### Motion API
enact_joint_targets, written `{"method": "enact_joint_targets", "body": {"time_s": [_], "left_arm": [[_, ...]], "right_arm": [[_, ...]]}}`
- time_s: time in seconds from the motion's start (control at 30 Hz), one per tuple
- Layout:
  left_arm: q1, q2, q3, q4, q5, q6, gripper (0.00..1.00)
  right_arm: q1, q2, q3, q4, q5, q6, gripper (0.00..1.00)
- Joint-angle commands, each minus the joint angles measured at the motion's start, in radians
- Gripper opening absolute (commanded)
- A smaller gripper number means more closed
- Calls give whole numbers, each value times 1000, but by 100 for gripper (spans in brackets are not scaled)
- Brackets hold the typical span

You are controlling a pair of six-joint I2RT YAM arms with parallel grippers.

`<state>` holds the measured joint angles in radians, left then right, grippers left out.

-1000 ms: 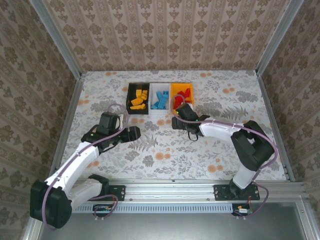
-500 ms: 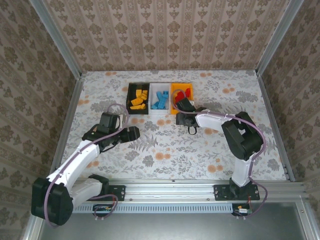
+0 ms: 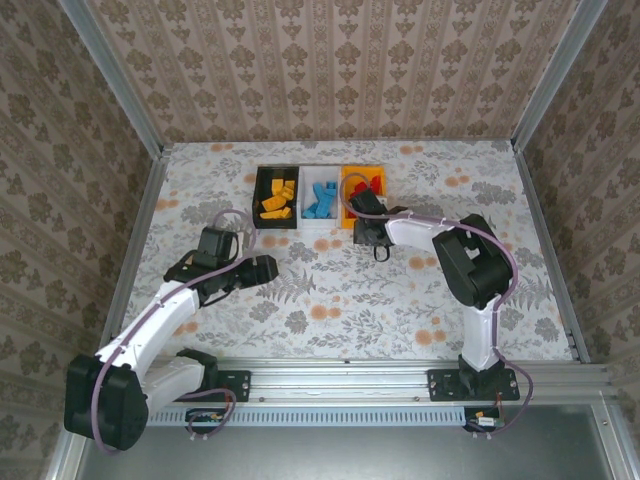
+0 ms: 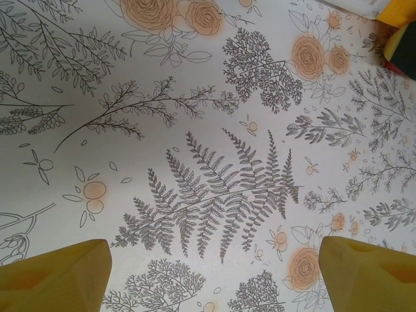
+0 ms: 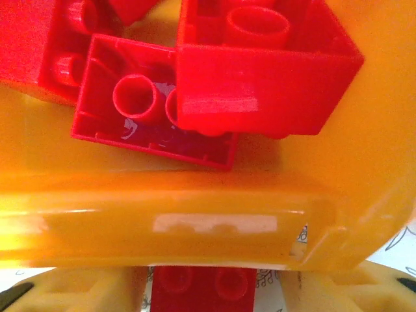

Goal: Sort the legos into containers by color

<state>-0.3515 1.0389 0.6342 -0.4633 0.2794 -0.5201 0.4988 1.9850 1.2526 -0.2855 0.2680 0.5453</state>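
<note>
You have open table (image 3: 330, 290) under and around the left gripper (image 4: 211, 260), whose fingers are spread with nothing between them. The orange bin (image 5: 195, 221) puts its near wall straight across the right gripper (image 5: 201, 292), with red legos (image 5: 260, 84) piled behind.

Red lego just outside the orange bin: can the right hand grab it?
Likely yes: the red lego sits between the fingers of the right hand, beside the orange bin, nothing blocking.

top: overhead, far | left wrist: close over table (image 4: 195, 97) | right wrist: at orange bin (image 5: 195, 221), shared with top
</note>
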Motion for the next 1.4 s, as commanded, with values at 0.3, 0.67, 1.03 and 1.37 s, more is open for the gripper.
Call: {"method": "enact_joint_targets", "body": {"time_s": [0.3,0.67,1.03,1.37], "left_arm": [[19,-8,-8,7,30,26,85],[20,-16,-7,13,46,13,86],[16,-37,-7,35,72,-26,86],[15,-72,-11,20,78,-41,88]], "right_arm": [[-25,31,28,-31,13,-3,34],[-23,-204,-208,-78,-112,25,31],[-25,-638,-256,-342,-160,-3,30],[-26,-644,121,-413,-85,-139,31]]}}
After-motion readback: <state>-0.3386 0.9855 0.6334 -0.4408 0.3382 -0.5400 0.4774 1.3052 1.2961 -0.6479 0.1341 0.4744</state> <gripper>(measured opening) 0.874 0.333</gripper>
